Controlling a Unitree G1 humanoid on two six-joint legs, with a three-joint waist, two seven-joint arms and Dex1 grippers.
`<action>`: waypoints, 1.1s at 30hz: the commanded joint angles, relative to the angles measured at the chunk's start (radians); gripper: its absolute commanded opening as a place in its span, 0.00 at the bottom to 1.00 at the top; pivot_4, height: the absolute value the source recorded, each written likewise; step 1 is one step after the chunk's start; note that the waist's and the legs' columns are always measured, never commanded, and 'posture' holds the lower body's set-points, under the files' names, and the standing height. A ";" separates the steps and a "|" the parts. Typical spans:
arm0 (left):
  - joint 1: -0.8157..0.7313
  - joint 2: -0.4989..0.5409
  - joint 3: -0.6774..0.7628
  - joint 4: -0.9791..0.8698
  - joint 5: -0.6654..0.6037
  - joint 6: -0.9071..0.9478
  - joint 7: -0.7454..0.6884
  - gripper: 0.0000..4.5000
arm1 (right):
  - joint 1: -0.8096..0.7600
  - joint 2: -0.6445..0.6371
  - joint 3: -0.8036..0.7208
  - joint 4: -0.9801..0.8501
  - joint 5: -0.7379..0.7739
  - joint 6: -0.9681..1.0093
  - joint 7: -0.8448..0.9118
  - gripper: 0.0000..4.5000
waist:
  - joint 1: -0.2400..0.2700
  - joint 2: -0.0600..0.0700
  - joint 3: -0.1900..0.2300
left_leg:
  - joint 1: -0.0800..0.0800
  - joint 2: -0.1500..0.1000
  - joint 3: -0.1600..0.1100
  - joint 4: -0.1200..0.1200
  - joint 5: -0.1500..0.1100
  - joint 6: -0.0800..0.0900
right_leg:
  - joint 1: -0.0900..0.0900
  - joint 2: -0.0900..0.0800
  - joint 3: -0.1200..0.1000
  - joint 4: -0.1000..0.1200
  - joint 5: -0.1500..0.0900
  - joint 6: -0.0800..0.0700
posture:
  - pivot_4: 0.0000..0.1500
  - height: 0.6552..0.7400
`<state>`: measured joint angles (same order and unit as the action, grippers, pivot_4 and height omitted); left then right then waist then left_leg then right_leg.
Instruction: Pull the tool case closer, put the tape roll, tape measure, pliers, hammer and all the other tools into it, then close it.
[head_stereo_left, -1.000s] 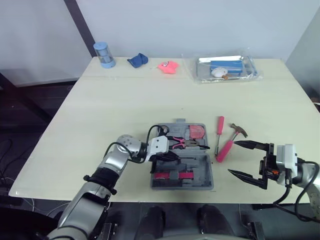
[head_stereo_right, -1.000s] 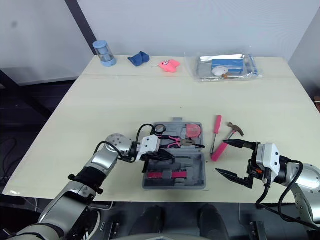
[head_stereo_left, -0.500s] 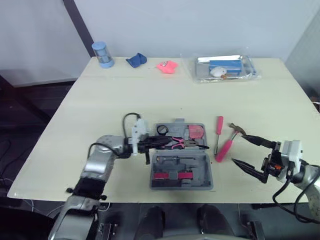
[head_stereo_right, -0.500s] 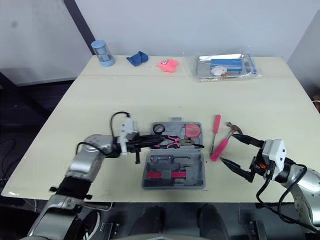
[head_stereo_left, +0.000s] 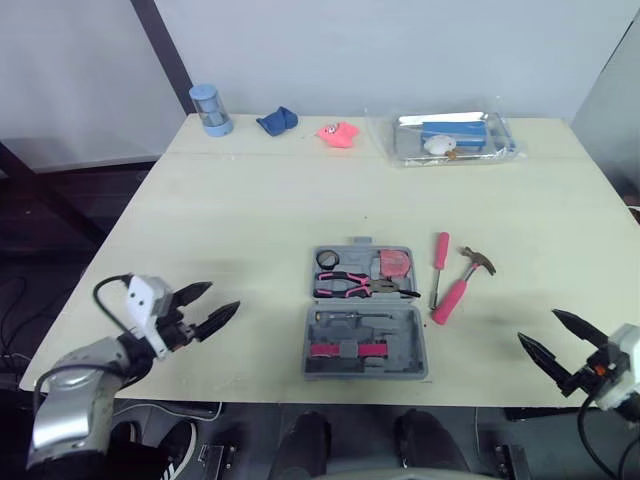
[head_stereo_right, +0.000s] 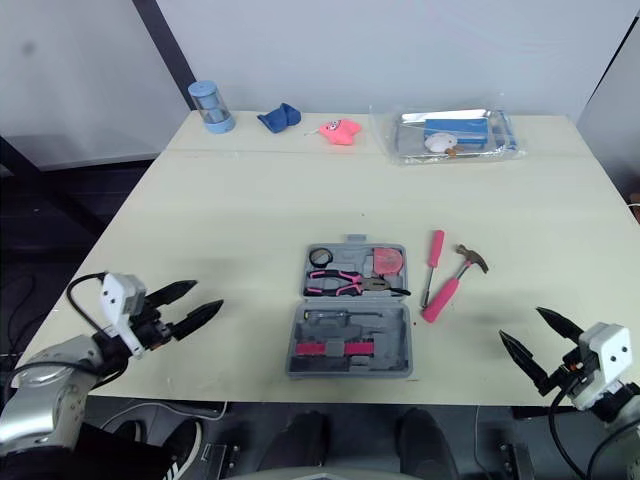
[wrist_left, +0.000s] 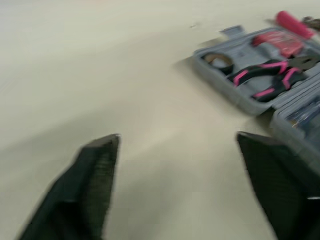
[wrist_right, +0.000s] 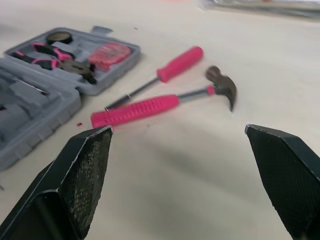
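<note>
The grey tool case (head_stereo_left: 408, 340) lies open at the table's front middle. Its far half holds the black tape roll (head_stereo_left: 327, 259), the pink-handled pliers (head_stereo_left: 350, 284) and the red tape measure (head_stereo_left: 394, 264). Just right of the case a pink screwdriver (head_stereo_left: 439, 256) and the pink-handled hammer (head_stereo_left: 462, 284) lie on the table. My left gripper (head_stereo_left: 222, 297) hovers open and empty at the front left, well away from the case. At the front right edge my right gripper (head_stereo_left: 538, 326) is open and empty too, a short way in front of the hammer (wrist_right: 150, 107).
Along the far edge stand a blue cylinder (head_stereo_left: 209, 108), a blue cloth (head_stereo_left: 275, 121), a pink lump (head_stereo_left: 337, 134) and a clear plastic bag of items (head_stereo_left: 450, 137). Bare tabletop (head_stereo_left: 250, 210) stretches between these and the case.
My left gripper has come away from the case, opened, and drawn back to the front left. My right gripper has pulled back toward the front right edge.
</note>
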<state>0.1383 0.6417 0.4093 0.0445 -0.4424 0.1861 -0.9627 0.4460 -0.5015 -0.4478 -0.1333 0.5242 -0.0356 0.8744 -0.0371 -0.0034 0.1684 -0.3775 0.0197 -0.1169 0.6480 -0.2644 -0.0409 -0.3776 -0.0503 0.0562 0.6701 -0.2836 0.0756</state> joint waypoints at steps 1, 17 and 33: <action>0.058 -0.010 0.067 -0.044 -0.028 -0.023 0.027 0.99 | 0.059 0.020 -0.066 -0.001 0.003 -0.047 -0.016 1.00 | 0.000 0.000 0.000 | 0.000 0.000 0.000 0.000 0.000 0.000 | 0.000 0.000 0.000 0.000 0.000 0.000 | 1.00 1.00; 0.197 -0.046 0.113 0.010 -0.033 -0.088 0.055 0.99 | 0.159 0.065 -0.145 0.106 -0.004 -0.133 -0.022 1.00 | -0.002 -0.001 -0.001 | 0.000 0.001 0.002 -0.001 0.000 0.000 | 0.000 0.000 0.002 -0.003 0.000 0.000 | 1.00 1.00; 0.035 0.008 0.002 -0.197 -0.099 0.020 0.010 0.99 | -0.065 -0.015 0.013 -0.104 -0.031 0.067 -0.113 1.00 | -0.003 0.000 -0.001 | 0.000 0.001 0.002 -0.001 0.000 0.000 | 0.000 0.000 0.002 -0.003 0.000 0.000 | 1.00 1.00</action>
<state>0.1848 0.6326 0.4188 -0.0899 -0.5154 0.1975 -0.9388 0.3992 -0.5027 -0.4468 -0.1832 0.4973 0.0107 0.7788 -0.0404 -0.0037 0.1678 -0.3773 0.0204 -0.1144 0.6471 -0.2645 -0.0410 -0.3775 -0.0501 0.0581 0.6672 -0.2834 0.0758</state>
